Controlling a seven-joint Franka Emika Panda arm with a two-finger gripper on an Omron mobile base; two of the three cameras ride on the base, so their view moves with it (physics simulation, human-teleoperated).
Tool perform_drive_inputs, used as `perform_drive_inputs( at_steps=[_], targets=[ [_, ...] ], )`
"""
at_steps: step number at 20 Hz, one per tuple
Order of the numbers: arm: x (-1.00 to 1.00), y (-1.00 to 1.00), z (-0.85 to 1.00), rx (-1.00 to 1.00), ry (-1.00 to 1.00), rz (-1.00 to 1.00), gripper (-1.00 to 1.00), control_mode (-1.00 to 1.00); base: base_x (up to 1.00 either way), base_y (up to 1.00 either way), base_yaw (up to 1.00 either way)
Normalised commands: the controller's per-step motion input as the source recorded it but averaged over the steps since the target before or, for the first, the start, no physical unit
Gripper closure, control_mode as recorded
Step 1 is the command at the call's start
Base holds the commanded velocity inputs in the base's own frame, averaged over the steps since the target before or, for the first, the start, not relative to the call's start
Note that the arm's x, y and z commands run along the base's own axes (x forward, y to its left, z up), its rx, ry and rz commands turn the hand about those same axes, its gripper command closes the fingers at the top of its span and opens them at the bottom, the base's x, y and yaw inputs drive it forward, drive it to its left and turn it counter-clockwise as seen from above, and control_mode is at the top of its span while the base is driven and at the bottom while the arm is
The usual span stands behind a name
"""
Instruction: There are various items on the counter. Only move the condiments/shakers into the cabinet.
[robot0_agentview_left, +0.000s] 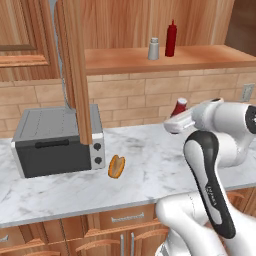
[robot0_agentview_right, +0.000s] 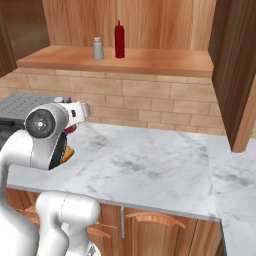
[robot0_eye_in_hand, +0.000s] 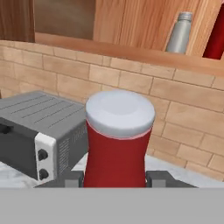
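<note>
My gripper (robot0_eye_in_hand: 116, 178) is shut on a red bottle (robot0_eye_in_hand: 116, 148) with a white cap, which stands upright between the two dark fingertips (robot0_eye_in_hand: 73, 179). From the left base view the hand (robot0_agentview_left: 176, 120) hovers above the counter (robot0_agentview_left: 150, 170) at the right, the red bottle (robot0_agentview_left: 179, 106) poking up behind it. On the cabinet shelf (robot0_agentview_left: 165, 60) stand the grey shaker (robot0_agentview_left: 153, 49) and another red bottle (robot0_agentview_left: 171, 39), side by side. The same shaker (robot0_agentview_right: 98, 48) and red bottle (robot0_agentview_right: 119, 40) show on the shelf in the right base view.
A grey toaster oven (robot0_agentview_left: 55, 142) sits on the counter at the left, with the orange-brown bun (robot0_agentview_left: 116, 166) just in front of its right corner. The open cabinet door (robot0_agentview_left: 77, 65) hangs down over the oven. A brick backsplash (robot0_agentview_left: 140, 97) runs behind.
</note>
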Motion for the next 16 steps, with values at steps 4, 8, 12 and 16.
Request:
perform_drive_inputs(
  at_steps=[4, 8, 12, 16],
  targets=[
    [-0.44, 0.94, 1.00, -0.03, -0.22, 0.13, 1.00, -1.00, 0.00, 0.00, 0.00],
    [-0.18, 0.80, 1.00, 0.00, -0.15, 0.03, 1.00, -1.00, 0.00, 0.00, 0.00],
    [0.00, 0.47, 0.65, 0.00, -0.01, -0.19, 1.00, -1.00, 0.00, 0.00, 0.00],
    [0.07, 0.08, 0.19, 0.08, 0.00, -0.45, 1.00, -1.00, 0.00, 0.00, 0.00]
  ],
)
